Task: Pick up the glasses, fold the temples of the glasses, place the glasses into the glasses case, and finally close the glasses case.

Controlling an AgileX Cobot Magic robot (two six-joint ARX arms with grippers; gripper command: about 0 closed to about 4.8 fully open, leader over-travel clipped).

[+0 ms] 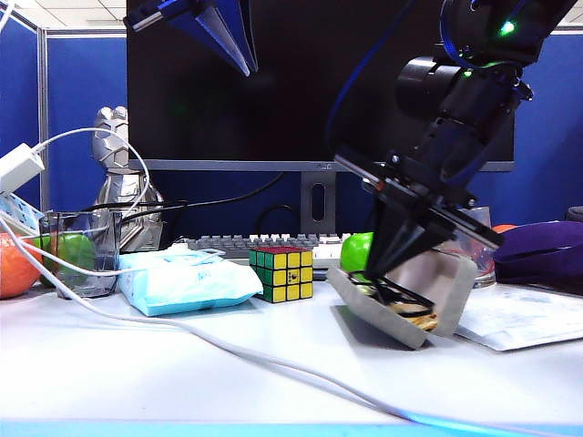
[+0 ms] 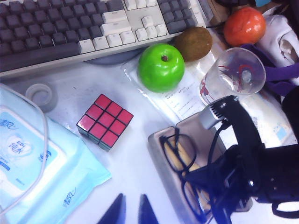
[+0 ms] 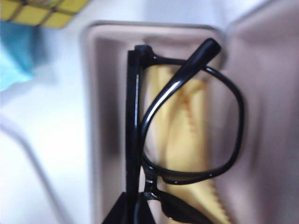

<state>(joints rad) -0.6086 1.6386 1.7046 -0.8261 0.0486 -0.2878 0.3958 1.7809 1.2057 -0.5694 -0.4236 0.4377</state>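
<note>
The glasses case (image 1: pixel 369 314) stands open and tilted on the white table, its lid (image 1: pixel 442 278) raised. The glasses (image 1: pixel 401 299) lie inside it on a yellow cloth (image 3: pixel 187 126), with one temple (image 3: pixel 133 116) folded along the frame and the other crossing a lens. My right gripper (image 3: pixel 135 212) reaches down into the case (image 3: pixel 96 93) and is shut on the glasses (image 3: pixel 236 116) at the bridge and folded temple. In the exterior view it (image 1: pixel 392 264) hangs right above the case. My left gripper (image 2: pixel 131 212) hovers high over the table beside the case (image 2: pixel 156 149), slightly open, holding nothing.
A Rubik's cube (image 1: pixel 284 273) and a light blue tissue pack (image 1: pixel 187 280) lie left of the case. A green apple (image 2: pixel 161 67), a kiwi (image 2: pixel 194 43), a drinking glass (image 2: pixel 233 74) and a keyboard (image 2: pixel 70 28) sit behind it. A white cable (image 1: pixel 182 332) crosses the front.
</note>
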